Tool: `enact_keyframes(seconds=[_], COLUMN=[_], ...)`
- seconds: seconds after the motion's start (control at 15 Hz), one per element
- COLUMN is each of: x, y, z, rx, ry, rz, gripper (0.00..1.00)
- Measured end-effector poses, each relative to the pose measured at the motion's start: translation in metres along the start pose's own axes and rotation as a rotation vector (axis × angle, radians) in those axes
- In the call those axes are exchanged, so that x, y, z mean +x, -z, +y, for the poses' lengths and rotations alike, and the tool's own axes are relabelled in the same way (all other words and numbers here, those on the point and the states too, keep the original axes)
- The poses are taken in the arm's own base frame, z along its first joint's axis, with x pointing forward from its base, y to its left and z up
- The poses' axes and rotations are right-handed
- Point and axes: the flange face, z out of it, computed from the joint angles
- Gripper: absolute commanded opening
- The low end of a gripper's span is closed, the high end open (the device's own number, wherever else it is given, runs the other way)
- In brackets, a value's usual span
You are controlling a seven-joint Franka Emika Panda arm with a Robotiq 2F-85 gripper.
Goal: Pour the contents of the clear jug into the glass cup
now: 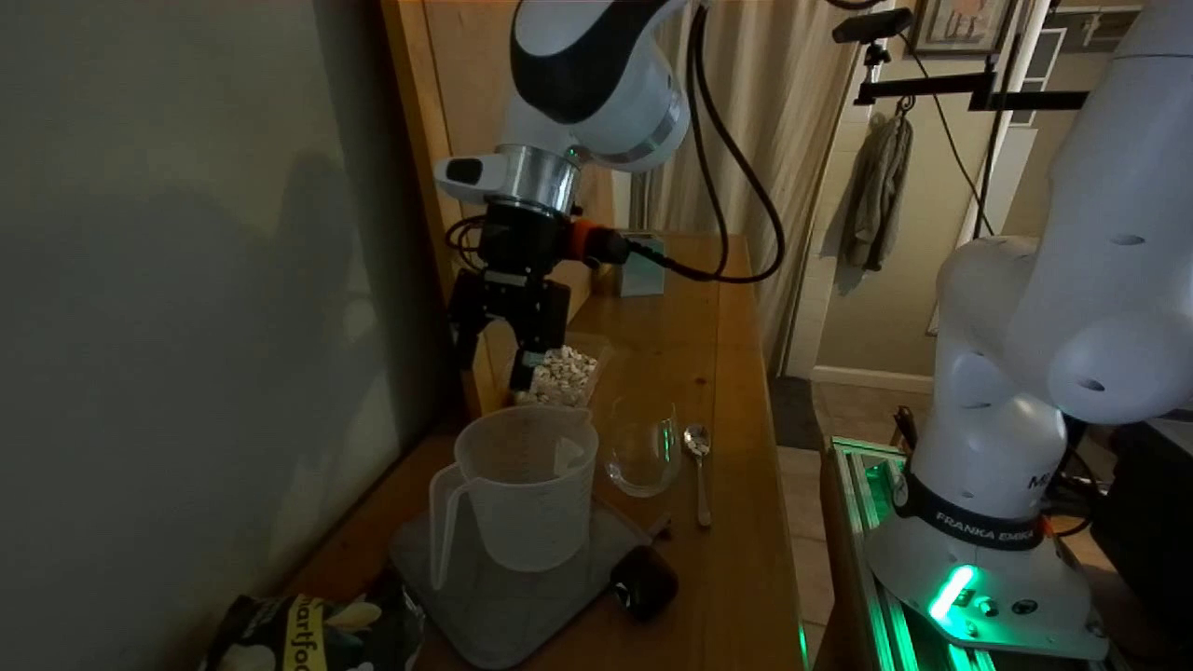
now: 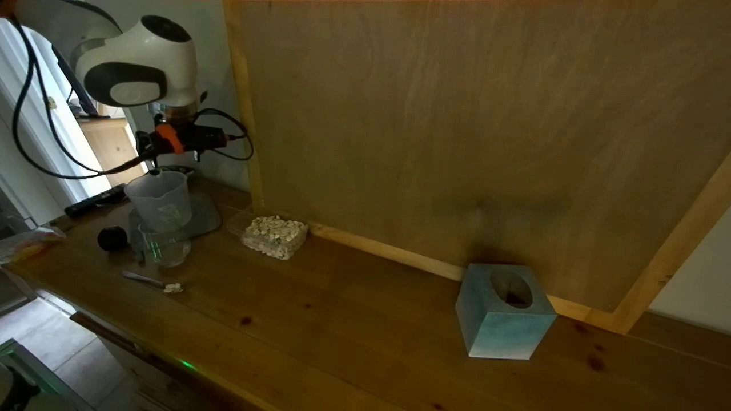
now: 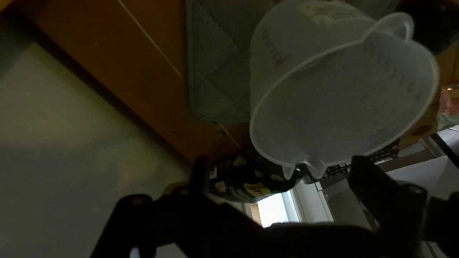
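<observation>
The clear jug [image 1: 531, 508] stands upright on a grey mat on the wooden counter. Its handle points toward the snack bag and the wall. It also shows in an exterior view [image 2: 160, 197] and, mouth toward the camera, in the wrist view [image 3: 340, 104]. I make out no contents in it. The glass cup [image 1: 643, 457] stands close beside the jug; it also shows in an exterior view [image 2: 165, 246] and is out of the wrist view. My gripper [image 1: 494, 368] is open and empty, above and beyond the jug's rim; its spread fingers also show in the wrist view [image 3: 279, 161].
A clear container of pale lumps [image 1: 564, 377] stands behind the jug near the wooden board. A spoon [image 1: 699, 475] lies beside the glass. A black round object [image 1: 643, 582] sits by the grey mat [image 1: 503, 624]. A snack bag [image 1: 317, 634] and tissue box [image 2: 505, 311] stand farther off.
</observation>
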Motion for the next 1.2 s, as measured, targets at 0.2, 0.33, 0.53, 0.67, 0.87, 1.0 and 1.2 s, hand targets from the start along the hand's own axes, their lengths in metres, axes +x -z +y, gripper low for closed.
enact_keyframes(seconds=[0.2, 0.33, 0.53, 0.67, 0.87, 1.0, 1.2], x=[0.006, 0.006, 0.006, 0.004, -0.001, -0.001, -0.001], y=[0.019, 0.029, 0.044, 0.052, 0.059, 0.060, 0.059], z=[-0.014, -0.026, -0.045, -0.055, -0.065, -0.066, -0.065], rx=[0.007, 0.022, 0.032, 0.025, 0.010, 0.010, 0.015], ry=[0.011, 0.004, -0.020, -0.033, -0.053, -0.052, -0.054], rz=[0.013, 0.016, 0.022, 0.029, 0.035, 0.040, 0.041], gripper=[1.00, 1.00, 1.00, 1.00, 1.00, 1.00, 1.00])
